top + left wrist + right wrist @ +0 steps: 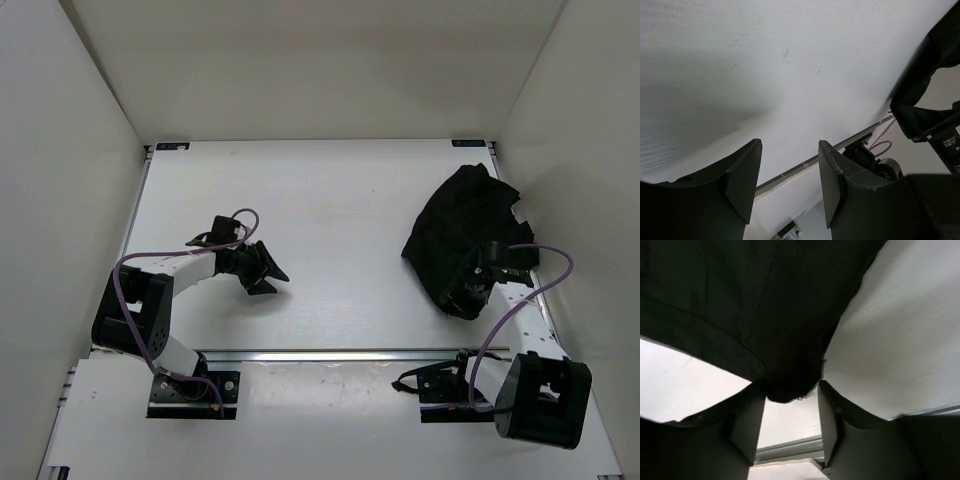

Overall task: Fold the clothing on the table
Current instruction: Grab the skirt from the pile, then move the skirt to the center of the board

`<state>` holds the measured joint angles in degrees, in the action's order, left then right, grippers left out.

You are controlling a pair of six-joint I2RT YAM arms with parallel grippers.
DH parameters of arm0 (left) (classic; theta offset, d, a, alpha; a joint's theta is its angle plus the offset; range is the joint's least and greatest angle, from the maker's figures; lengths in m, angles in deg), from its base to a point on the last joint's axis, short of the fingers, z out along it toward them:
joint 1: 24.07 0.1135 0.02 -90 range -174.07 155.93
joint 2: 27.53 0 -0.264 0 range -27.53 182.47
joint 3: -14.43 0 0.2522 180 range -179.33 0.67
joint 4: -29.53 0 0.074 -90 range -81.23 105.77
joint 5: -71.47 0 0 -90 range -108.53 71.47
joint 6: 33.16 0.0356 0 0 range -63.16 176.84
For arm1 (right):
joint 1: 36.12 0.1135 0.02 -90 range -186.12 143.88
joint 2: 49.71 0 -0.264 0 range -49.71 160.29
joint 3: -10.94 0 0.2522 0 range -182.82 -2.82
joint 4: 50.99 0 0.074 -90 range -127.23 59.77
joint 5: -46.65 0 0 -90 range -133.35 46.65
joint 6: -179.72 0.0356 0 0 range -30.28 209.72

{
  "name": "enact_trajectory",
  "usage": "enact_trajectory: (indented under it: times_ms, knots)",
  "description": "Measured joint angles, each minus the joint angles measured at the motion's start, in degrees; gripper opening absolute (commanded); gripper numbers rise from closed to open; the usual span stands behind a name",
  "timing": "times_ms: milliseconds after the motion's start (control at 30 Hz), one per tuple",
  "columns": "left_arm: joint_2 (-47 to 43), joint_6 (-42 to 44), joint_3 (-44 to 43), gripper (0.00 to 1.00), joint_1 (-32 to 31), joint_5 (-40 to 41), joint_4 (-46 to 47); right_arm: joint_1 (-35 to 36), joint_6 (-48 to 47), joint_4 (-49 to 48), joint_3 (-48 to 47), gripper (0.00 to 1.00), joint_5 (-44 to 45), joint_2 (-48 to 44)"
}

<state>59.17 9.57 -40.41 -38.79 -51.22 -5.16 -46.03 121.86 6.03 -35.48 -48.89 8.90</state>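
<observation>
Close up, the right hand (790,390) is open around an edge of the clothing (765,300) on the table (900,350) (left hand (790,150) spread, well apart).

no text, brand or number can be read anywhere. a small dark tag (172,146) sits at the far left corner of the desk (330,190), and a second tag (466,143) at its far right corner; the print on both is too small to make out. in the left wrist view a white sticker (951,143) on a black part (936,146) carries tiny lines of print, also illegible.
</observation>
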Motion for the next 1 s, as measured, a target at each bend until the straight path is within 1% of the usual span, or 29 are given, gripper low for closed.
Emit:
enact_trajectory:
  times_ms: [167, 267, 333, 367, 500, 567, 600, 633, 667, 733, 800, 833, 933, 1000]
  knots:
    - [-0.07, 0.00, 0.11, 0.60, 0.72, -0.39, 0.02, 2.95, 1.99, -1.11, -0.24, 0.00, -0.35, 1.68]
    - [-0.59, -0.26, 0.17, 0.60, 2.08, -0.68, 0.04, 8.52, 2.38, -1.38, -6.05, 0.00, -1.05, 4.85]
    - [-1.55, -0.46, 0.15, 0.60, 3.28, -0.79, 0.00, 14.47, 1.92, -0.57, -15.21, 0.00, -2.36, 10.14]
    - [-2.34, -0.50, 0.09, 0.61, 3.96, -0.83, -0.04, 17.62, 1.07, -0.52, -21.73, 0.00, -2.99, 13.81]
    - [-4.50, -0.31, -0.48, 0.59, 6.38, -1.05, -0.66, 27.34, -2.62, -0.37, -53.09, 0.00, -5.40, 27.65]
    - [-5.40, -0.07, -0.79, 0.60, 7.67, -1.20, -1.14, 30.38, -4.04, -1.33, -65.59, 0.00, -5.97, 31.23]
    - [-5.97, 0.09, -0.90, 0.60, 8.35, -1.29, -1.51, 31.85, -4.57, -1.46, -70.14, 0.00, -6.58, 31.65]
    - [-6.40, 0.15, -1.01, 0.60, 8.83, -1.31, -1.81, 32.41, -4.79, -1.92, -71.67, 0.00, -7.32, 31.17]
    - [-6.91, 0.26, -1.16, 0.60, 9.51, -1.42, -2.19, 32.65, -4.94, -2.49, -71.67, 0.00, -8.72, 29.86]
    - [-7.82, 0.33, -1.77, 0.60, 10.51, -1.46, -3.08, 31.80, -4.87, -3.02, -67.36, 0.00, -11.34, 25.59]
    - [-8.44, 0.50, -3.02, 0.61, 11.39, -1.73, -3.93, 30.12, -4.59, -3.78, -59.49, 0.00, -13.31, 21.09]
    - [-8.68, 0.61, -4.17, 0.60, 11.82, -2.05, -4.46, 28.87, -4.50, -2.75, -53.57, 0.00, -14.69, 18.58]
    - [-8.87, 0.46, -6.12, 0.61, 11.56, -2.21, -4.76, 27.52, -4.13, -0.57, -47.71, 0.00, -16.33, 17.75]
    - [-9.01, -0.04, -6.73, 0.62, 10.23, -1.68, -4.35, 26.95, -3.80, -0.37, -45.20, 0.00, -17.75, 17.53]
